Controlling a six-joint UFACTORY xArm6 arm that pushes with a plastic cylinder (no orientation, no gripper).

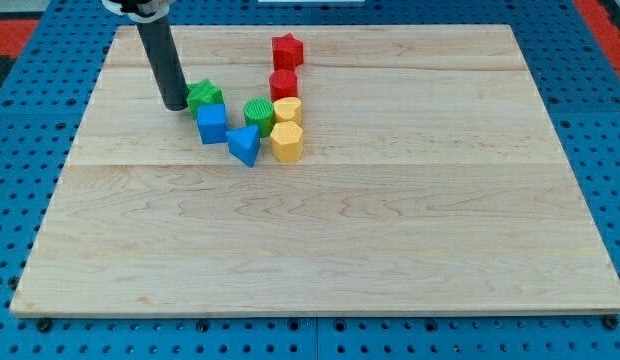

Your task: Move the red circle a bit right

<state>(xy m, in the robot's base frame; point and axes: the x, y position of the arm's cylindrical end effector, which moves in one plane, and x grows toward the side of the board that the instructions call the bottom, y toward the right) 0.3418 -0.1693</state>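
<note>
The red circle stands on the wooden board near the view's top, just below the red star and just above a yellow block. My tip rests on the board at the view's upper left, touching or almost touching the left side of the green star. The tip is well to the left of the red circle, with the green star and the green circle between them.
A blue cube sits below the green star. A blue triangle lies below the green circle. A yellow hexagon sits below the other yellow block. The blocks form one tight cluster.
</note>
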